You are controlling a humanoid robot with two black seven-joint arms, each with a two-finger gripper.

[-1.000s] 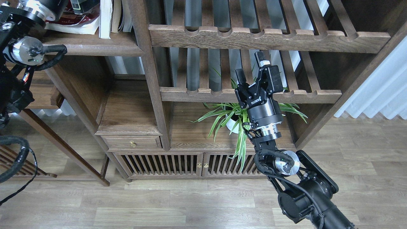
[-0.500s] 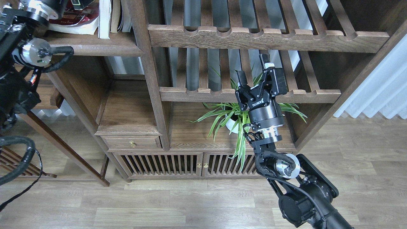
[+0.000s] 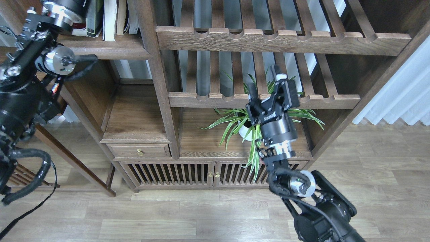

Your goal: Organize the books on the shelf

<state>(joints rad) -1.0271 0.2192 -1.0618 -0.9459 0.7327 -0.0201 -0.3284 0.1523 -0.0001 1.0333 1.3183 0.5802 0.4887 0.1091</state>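
Shelf (image 3: 111,50), upper left of frame: solid dark plank with rounded front edge, carrying upright books (image 3: 111,16) cropped by the top edge, hard against the post to their right; the left arm covers the plank's left end, its gripper out of view above the frame. Open room lies in the cubby beneath the plank and along the floor across the bottom. Right gripper (image 3: 265,84), centre right, points upward in front of the lower slatted rack (image 3: 322,101), above a potted plant (image 3: 248,124), fingers spread apart, holding nothing.
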